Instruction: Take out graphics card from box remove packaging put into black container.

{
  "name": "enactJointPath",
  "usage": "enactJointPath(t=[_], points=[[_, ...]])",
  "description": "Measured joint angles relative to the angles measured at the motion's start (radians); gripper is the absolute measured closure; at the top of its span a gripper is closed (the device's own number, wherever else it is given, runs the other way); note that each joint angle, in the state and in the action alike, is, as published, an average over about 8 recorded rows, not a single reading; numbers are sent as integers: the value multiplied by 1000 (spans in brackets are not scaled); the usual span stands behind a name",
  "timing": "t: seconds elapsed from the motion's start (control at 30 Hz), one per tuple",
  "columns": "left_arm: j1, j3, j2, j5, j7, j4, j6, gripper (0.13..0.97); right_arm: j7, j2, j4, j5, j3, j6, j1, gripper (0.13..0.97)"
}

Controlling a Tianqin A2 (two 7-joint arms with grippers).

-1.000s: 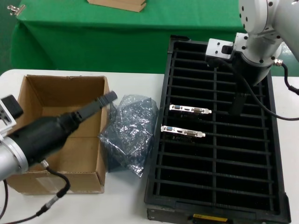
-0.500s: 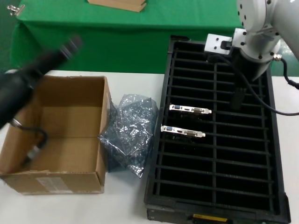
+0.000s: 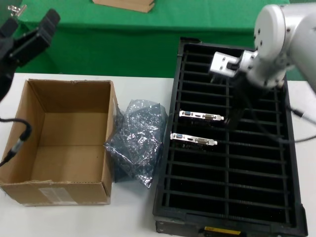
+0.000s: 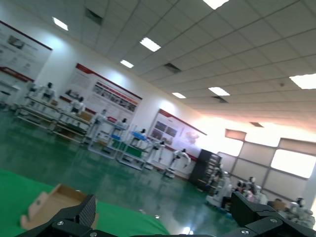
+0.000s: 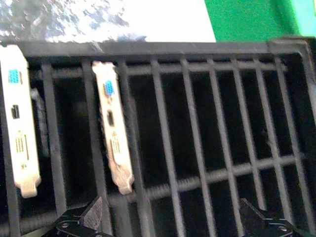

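While slotted, graphics card bracket lies crosswise.

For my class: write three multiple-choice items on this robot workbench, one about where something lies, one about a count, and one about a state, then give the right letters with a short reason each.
1. Where does the packaging lie?
A. Inside the box
B. On the table between the box and the black container
C. On top of the black container

2. How many cards stand in the black container's slots?
A. None
B. Two
C. Five

3. What is the state of the box?
A. Open on top, nothing visible inside
B. Taped shut
C. Open with a card standing in it

Answers:
1 B, the crumpled bag sits on the white table beside the box's right wall, left of the tray.
2 B, the head view shows two silver brackets in neighbouring slots.
3 A, the flaps are open and only bare cardboard shows inside.
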Motion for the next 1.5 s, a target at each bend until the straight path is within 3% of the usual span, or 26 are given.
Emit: enactJointPath(t=[1.5], points=[[306,124,102,156,241,-107,-395,132,-243,171,886,483,600,591,-966,129]])
